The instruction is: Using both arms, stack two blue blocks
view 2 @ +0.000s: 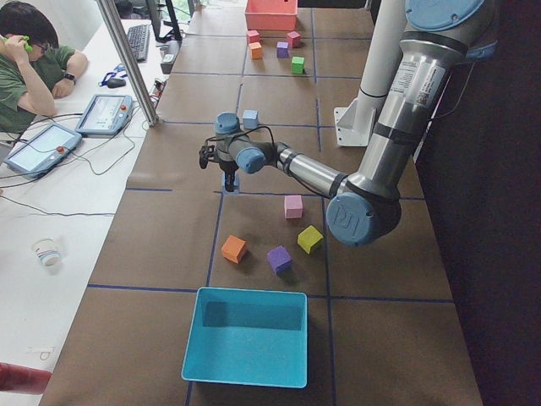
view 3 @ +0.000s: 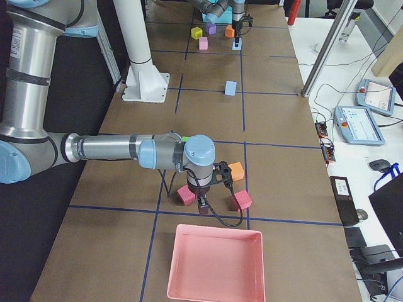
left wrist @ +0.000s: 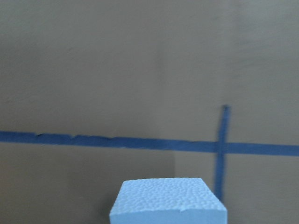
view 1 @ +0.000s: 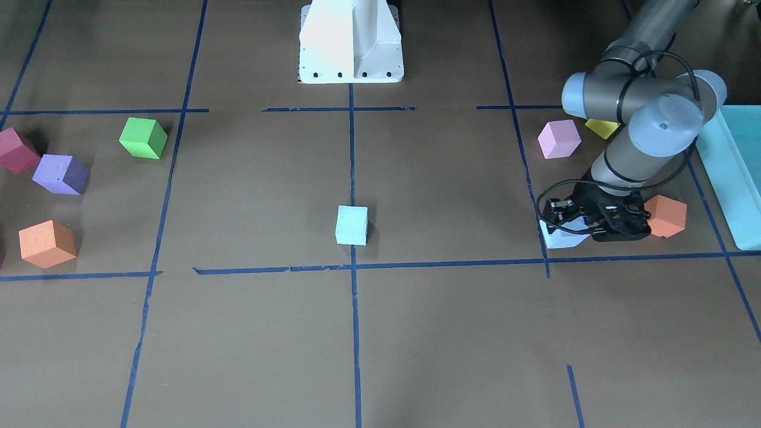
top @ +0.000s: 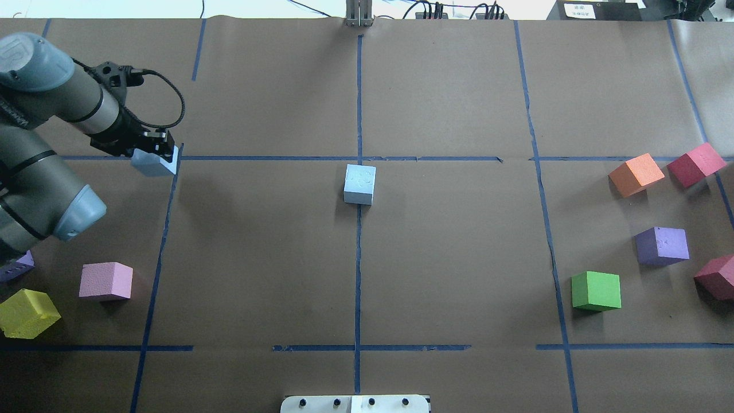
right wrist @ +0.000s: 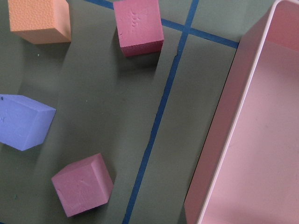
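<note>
One pale blue block (view 1: 351,224) stands alone at the table's middle on a tape line; it also shows in the overhead view (top: 360,184). My left gripper (top: 152,151) is low at a tape crossing on the table's left part, shut on the second blue block (top: 153,163). That block fills the bottom of the left wrist view (left wrist: 168,201) and shows under the gripper (view 1: 585,229) in the front view as a pale block (view 1: 559,239). My right gripper (view 3: 203,204) shows only in the exterior right view, low among coloured cubes; I cannot tell if it is open.
An orange cube (view 1: 666,215), a pink cube (view 1: 559,138) and a yellow cube (view 1: 601,127) lie near the left gripper, beside a teal box (view 1: 731,178). Green (top: 596,291), purple (top: 662,245), orange (top: 635,174) and red (top: 695,164) cubes lie on the right. A pink tray (right wrist: 252,130) is beyond them.
</note>
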Controlling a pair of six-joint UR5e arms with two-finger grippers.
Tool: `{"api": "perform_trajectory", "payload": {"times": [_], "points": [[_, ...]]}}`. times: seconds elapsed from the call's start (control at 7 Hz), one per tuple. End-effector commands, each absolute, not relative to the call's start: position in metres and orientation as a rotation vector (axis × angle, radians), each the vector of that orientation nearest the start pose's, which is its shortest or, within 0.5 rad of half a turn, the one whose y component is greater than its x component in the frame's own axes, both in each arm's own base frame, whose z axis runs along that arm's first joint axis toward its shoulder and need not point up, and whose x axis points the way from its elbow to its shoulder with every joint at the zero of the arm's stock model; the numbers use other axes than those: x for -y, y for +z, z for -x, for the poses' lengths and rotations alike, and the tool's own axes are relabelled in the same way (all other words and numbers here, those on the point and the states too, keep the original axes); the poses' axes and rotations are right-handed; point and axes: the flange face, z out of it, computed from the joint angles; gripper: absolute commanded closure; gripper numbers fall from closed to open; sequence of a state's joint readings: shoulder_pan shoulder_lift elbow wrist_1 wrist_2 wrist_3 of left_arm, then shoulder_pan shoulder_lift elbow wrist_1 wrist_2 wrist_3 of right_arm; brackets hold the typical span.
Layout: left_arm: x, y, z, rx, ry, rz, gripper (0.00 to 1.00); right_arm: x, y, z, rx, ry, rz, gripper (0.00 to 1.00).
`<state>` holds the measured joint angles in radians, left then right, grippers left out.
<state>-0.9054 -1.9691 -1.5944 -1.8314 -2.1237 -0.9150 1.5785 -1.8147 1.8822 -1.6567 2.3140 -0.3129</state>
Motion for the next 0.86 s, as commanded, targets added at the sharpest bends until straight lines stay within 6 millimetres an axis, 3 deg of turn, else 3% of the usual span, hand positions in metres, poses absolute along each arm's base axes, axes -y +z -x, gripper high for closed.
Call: {"api": "perform_trajectory", "payload": {"times": [0.0,0.43,0.57,0.71], "points": [[0.559,0.271,-0.408,-0.915,0.061,-0.127,0.70,0.386,0.623,-0.069,0.741,-0.283,-0.101,0.00],[0.539,0.136,-0.490,-0.858,0.117,-0.135,0.70,0.387,0.623,-0.069,0.741,-0.283,-0.103,0.00],[0.521,0.115,-0.535,-0.827,0.154,-0.159,0.69,0.386,0.623,-0.069,0.741,-0.281,-0.101,0.00],[0.520,0.104,-0.557,-0.803,0.163,-0.172,0.68,0.387,0.622,-0.069,0.741,-0.282,-0.104,0.00]]}}
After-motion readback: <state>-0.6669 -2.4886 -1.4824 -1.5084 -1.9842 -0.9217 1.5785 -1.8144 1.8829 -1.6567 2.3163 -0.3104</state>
